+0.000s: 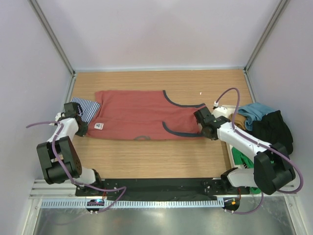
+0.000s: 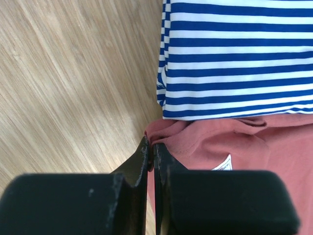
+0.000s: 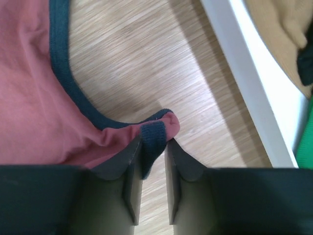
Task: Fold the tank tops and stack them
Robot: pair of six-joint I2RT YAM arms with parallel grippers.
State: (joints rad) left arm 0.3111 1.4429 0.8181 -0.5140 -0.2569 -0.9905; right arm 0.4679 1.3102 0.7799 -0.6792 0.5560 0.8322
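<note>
step: folding the rust-red tank top (image 1: 137, 115), flat between the 2 grippers | left gripper (image 2: 151, 146): jaws narrow, pinching its hem corner, perhaps only thinly; striped tank top (image 2: 234, 58) just ahead | right gripper (image 3: 154, 147): partly open at the shoulder strap | next: lift both ends together, carry them across evenly

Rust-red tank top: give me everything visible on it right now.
The rust-red tank top is soft cloth with dark grey-blue trim and a small white label, spread flat across the wooden table. The left hand pinches its hem corner; the right hand is partly open at a trimmed strap. The striped top touches its left end.
</note>
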